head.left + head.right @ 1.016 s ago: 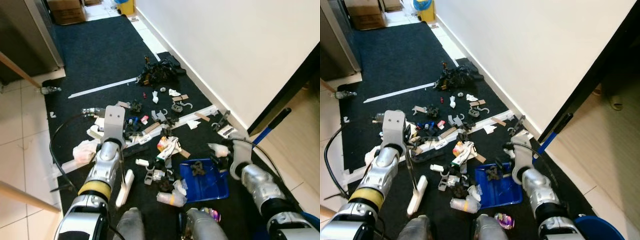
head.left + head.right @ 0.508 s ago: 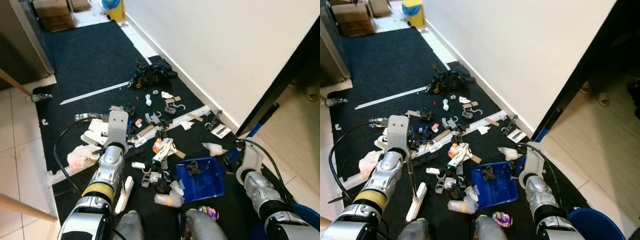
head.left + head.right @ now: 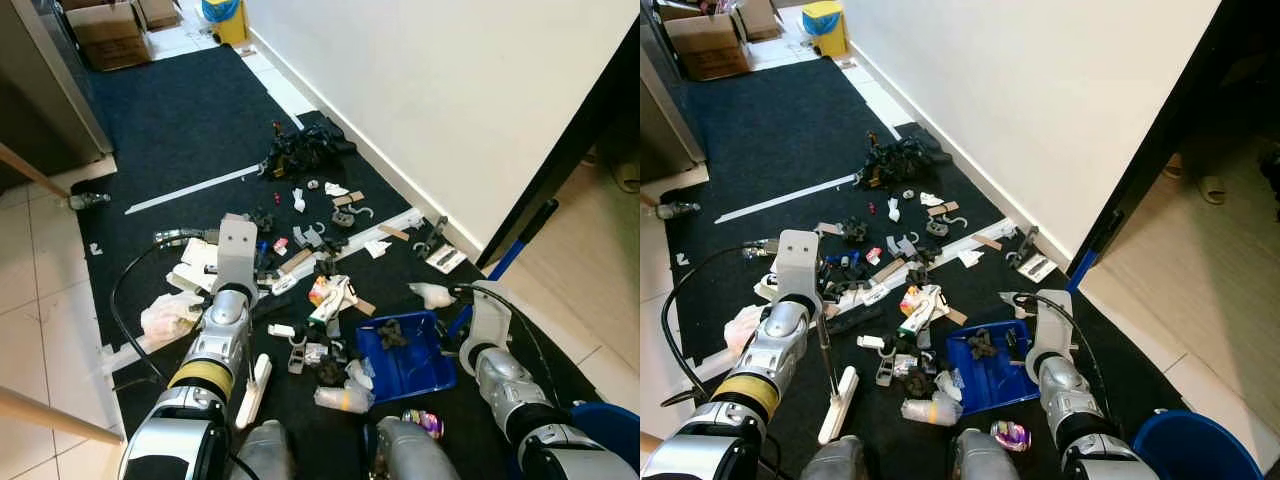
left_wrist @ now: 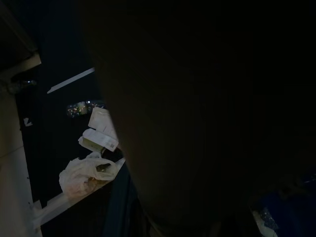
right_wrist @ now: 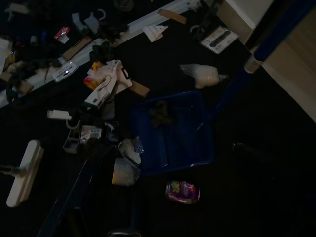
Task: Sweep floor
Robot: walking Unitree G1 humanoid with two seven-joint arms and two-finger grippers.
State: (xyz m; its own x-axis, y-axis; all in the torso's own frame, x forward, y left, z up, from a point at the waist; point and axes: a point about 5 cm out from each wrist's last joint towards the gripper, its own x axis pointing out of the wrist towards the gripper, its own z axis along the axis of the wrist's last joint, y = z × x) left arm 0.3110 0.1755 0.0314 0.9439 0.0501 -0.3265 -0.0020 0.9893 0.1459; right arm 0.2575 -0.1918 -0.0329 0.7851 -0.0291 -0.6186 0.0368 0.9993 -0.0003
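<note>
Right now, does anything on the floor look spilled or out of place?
Yes. Litter is strewn across the dark mat: plastic scraps, wrappers, cardboard bits and a black tangled heap near the wall. The blue dustpan holds just a few dark pieces, so most debris is unswept.

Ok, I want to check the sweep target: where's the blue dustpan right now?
In the left eye view the blue dustpan lies on the dark mat on the robot's right side, beside the right arm, with scattered litter just to its left.
</note>
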